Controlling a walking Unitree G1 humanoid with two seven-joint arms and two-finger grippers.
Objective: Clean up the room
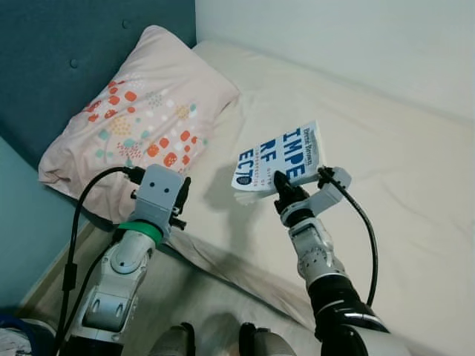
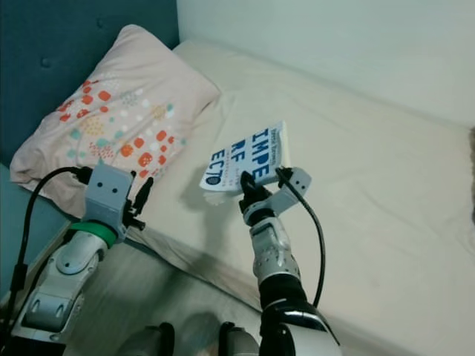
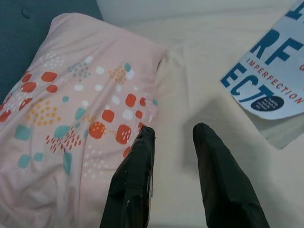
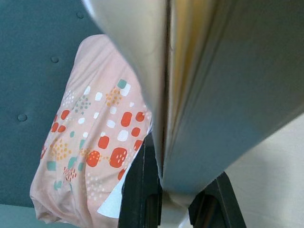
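My left gripper (image 1: 180,202), lower left of frame, hangs free with fingers (image 3: 135,175) parted, holding nothing, just off the mattress edge by the pillow (image 1: 133,119). My right gripper (image 1: 286,191), centre frame, is clamped on the lower edge of the book (image 1: 278,157), a white paperback with blue title lettering, held up off the bed (image 1: 401,148) and tilted. In the right wrist view the closed page block sits between the two black fingers (image 4: 140,190), so the pinch takes cover plus pages together. Judgement: light, fairly stiff along the spine, floppy at the open edge, glossy cover so it may slip or pivot under an edge pinch; gripping nearer the spine would be steadier. Not fragile, but corners could bend. Room: sheet is open toward right and upper right of frame; the pillow takes the upper left, against the teal headboard (image 1: 44,59); pale wall (image 1: 356,37) along the top. Mattress edge runs diagonally across the lower centre, floor (image 1: 208,304) below it.
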